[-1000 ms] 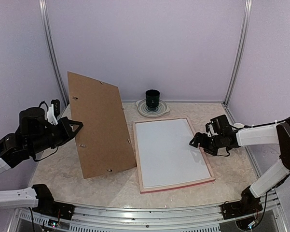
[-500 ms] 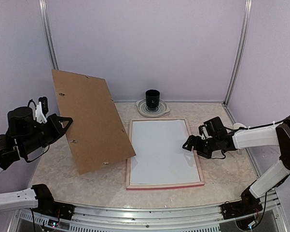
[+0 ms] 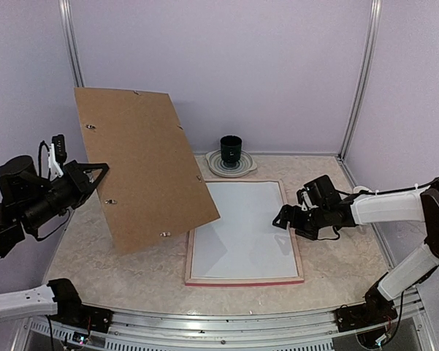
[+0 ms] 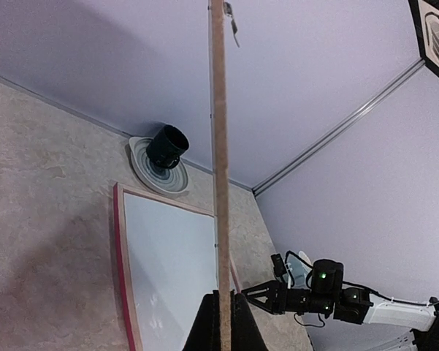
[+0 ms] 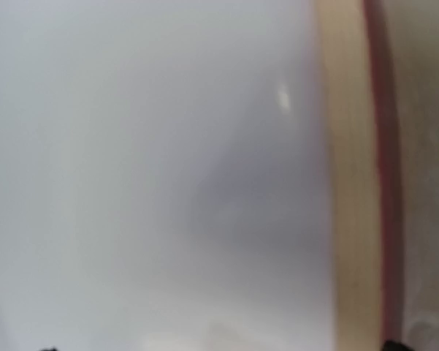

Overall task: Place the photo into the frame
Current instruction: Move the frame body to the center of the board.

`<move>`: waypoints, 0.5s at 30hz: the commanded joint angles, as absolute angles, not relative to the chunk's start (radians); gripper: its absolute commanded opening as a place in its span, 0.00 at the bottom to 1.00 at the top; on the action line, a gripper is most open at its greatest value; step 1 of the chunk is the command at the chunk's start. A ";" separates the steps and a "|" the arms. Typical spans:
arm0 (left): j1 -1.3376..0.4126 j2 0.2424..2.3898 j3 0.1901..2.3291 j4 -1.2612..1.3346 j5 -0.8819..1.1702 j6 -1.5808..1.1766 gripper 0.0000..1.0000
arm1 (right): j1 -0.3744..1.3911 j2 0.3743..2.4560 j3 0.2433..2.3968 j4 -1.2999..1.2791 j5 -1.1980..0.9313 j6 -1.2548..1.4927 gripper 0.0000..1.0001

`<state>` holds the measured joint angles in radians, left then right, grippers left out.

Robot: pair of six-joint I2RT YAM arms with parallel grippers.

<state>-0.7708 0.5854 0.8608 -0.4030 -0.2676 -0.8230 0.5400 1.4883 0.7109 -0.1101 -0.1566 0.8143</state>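
Note:
The frame (image 3: 245, 280) lies back-up on the table, its pale wood rim edged in pink around a plain white sheet (image 3: 245, 230). No photo shows in any view. My left gripper (image 3: 102, 175) is shut on the left edge of a brown backing board (image 3: 142, 164) and holds it tilted in the air, left of the frame. The left wrist view shows that board edge-on (image 4: 218, 146) between the shut jaws (image 4: 221, 322). My right gripper (image 3: 281, 218) stands open, low over the frame's right rim (image 5: 350, 183), with the white sheet (image 5: 153, 183) filling its blurred view.
A dark cup (image 3: 231, 150) stands on a pale saucer (image 3: 231, 167) at the back of the table, just beyond the frame. Lilac walls with metal posts close in the back and sides. Bare marbled tabletop (image 3: 95, 252) lies under the raised board.
The left gripper has lifted the backing board higher and off the table. The frame has slid left and turned straighter, and the right gripper has moved left with it.

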 commanded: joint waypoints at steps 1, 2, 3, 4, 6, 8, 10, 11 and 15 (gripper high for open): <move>-0.769 0.598 0.842 -0.207 -0.187 -0.809 0.00 | 0.574 1.397 0.798 -0.224 -0.119 0.790 0.96; -0.768 0.604 0.839 -0.195 -0.177 -0.806 0.00 | 0.580 1.386 0.818 -0.252 -0.120 0.785 0.96; -0.768 0.616 0.837 -0.182 -0.167 -0.803 0.00 | 0.585 1.376 0.839 -0.285 -0.119 0.781 0.97; -0.769 0.624 0.832 -0.158 -0.150 -0.801 0.00 | 0.592 1.368 0.866 -0.322 -0.116 0.779 0.97; -0.767 0.656 0.816 -0.116 -0.117 -0.799 0.00 | 0.603 1.350 0.915 -0.388 -0.115 0.773 0.98; -0.765 0.682 0.794 -0.067 -0.078 -0.806 0.00 | 0.607 1.327 0.951 -0.437 -0.113 0.774 0.99; -0.756 0.717 0.768 -0.016 -0.039 -0.817 0.00 | 0.608 1.299 0.980 -0.473 -0.120 0.776 0.99; -0.749 0.729 0.756 0.019 -0.017 -0.822 0.00 | 0.610 1.283 0.994 -0.487 -0.126 0.777 0.99; -0.693 0.801 0.683 0.185 0.134 -0.869 0.00 | 0.609 1.217 1.041 -0.520 -0.161 0.774 0.99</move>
